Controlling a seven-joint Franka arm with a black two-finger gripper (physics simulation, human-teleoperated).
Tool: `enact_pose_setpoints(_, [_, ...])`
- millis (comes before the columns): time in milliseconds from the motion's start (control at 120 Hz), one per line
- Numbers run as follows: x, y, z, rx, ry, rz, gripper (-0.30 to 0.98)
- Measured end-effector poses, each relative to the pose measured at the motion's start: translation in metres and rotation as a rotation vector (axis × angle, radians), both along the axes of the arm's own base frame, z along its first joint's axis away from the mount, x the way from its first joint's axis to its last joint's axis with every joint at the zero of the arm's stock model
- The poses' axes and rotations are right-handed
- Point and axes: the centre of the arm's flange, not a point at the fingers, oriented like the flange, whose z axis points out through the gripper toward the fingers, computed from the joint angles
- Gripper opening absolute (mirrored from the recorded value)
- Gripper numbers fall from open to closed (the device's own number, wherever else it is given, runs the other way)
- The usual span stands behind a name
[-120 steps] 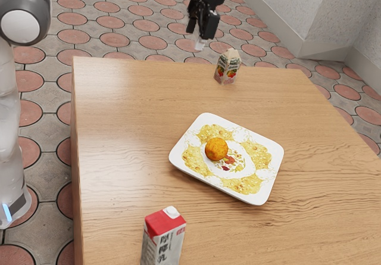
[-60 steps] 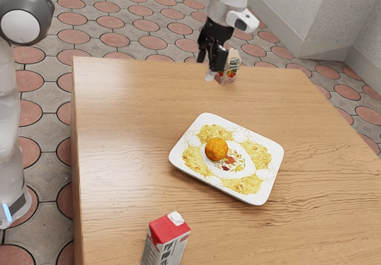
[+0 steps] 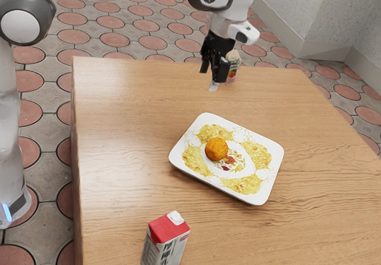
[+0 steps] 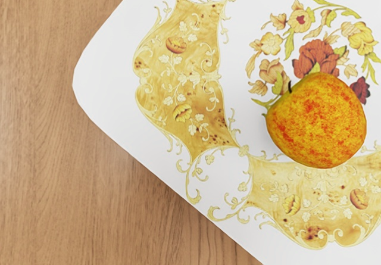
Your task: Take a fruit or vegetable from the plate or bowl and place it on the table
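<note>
The round yellow-orange fruit (image 3: 216, 149) rests on the patterned plate (image 3: 271, 147), off its middle toward the exterior view's left, its short dark stem showing in the wrist view. The gripper (image 3: 213, 84) hangs apart from the plate, up beyond its far side in the exterior view, and whether it stands wide or narrow I cannot tell. On the desk (image 3: 125, 116), a red-topped carton (image 3: 165, 238) stands on the plate's near side.
</note>
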Motion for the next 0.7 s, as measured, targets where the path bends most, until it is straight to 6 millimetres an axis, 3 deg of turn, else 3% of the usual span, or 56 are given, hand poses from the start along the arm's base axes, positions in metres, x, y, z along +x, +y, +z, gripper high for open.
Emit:
enact_pose_setpoints(333, [0.003, 0.000, -0.002, 0.000, -0.019, 0.000, 0.69])
enact_pose_setpoints(375, [0.050, 0.001, 0.017, 0.054, -0.087, -0.028, 0.68])
enact_pose_setpoints(433, [0.074, -0.018, 0.024, 0.103, -0.121, -0.090, 0.69])
enact_pose_setpoints(500, [0.082, -0.026, 0.026, 0.138, -0.128, -0.132, 0.69])
enact_pose_setpoints(700, [0.084, -0.024, 0.026, 0.180, -0.116, -0.200, 0.69])
